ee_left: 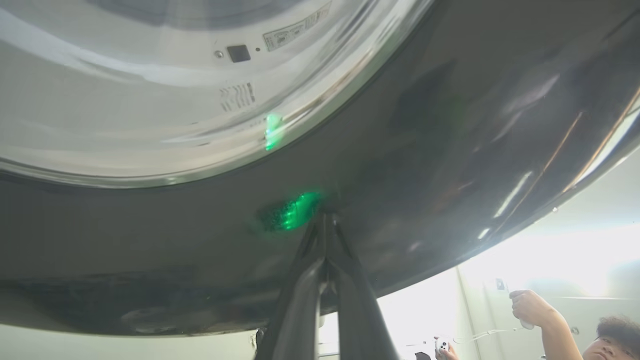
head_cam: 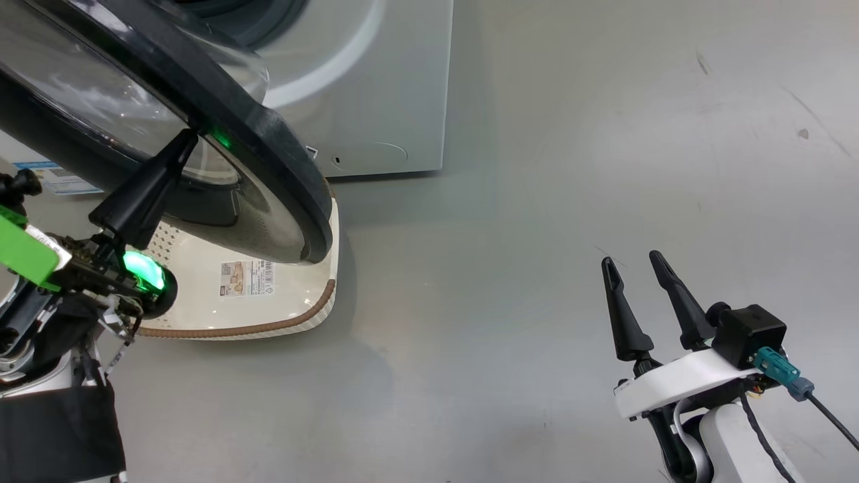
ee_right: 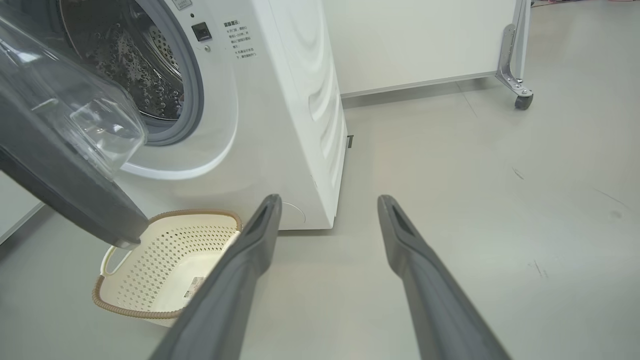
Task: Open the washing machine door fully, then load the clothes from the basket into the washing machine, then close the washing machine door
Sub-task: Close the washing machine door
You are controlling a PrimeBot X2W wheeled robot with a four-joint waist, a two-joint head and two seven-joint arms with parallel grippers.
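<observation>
Pressing its shut, empty left end effector (head_cam: 186,137) on the door (head_cam: 268,147), open at left above the basket (head_cam: 295,323); right end effector (head_cam: 631,259) gapes, empty. Door looks heavy, stiff, slippery: push near its rim.

Black door (head_cam: 282,154) ajar, cream basket (head_cam: 201,305) empty

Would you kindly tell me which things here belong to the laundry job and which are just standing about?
Part of the job:
- washing machine door, standing open
- washing machine
- basket, on the floor below the door
- left gripper, shut, tips at the door
- right gripper, open, holding nothing

Just about:
- white wheeled panel
- person holding a controller
</observation>
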